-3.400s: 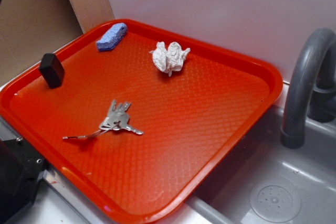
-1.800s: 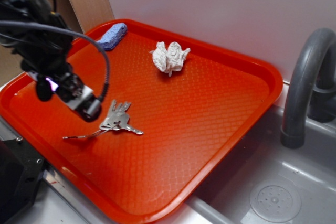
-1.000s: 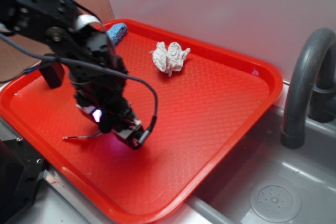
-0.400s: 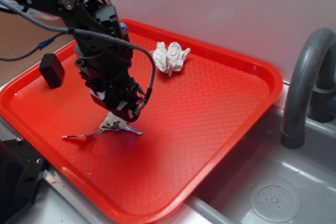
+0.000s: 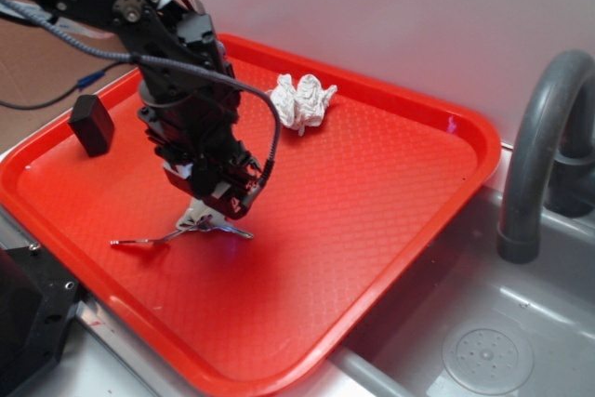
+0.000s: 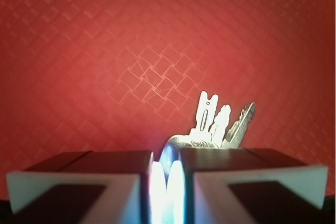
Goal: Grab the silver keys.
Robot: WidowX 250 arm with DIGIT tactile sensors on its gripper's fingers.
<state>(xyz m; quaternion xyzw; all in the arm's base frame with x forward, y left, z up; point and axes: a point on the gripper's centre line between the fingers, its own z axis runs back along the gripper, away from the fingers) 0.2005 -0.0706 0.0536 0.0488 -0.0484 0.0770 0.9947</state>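
Observation:
The silver keys [image 5: 206,222] lie on the red tray [image 5: 372,192], left of middle, with their thin wire tail [image 5: 139,242] reaching left. My gripper [image 5: 217,205] points down right on top of them. In the wrist view the keys [image 6: 215,124] fan out just beyond the fingers, and the ring shows through the narrow slit between the pads. The gripper [image 6: 166,174] is closed there, just over the ring. The keys still rest on the tray.
A crumpled white paper wad [image 5: 299,102] lies at the tray's back. A black block [image 5: 90,125] stands at its left edge. A grey faucet [image 5: 539,137] and a sink [image 5: 483,350] are to the right.
The arm came in from the left, swung over the keys and lowered onto them. Since 0.4 s ago it has barely moved. The keys lie where they were.

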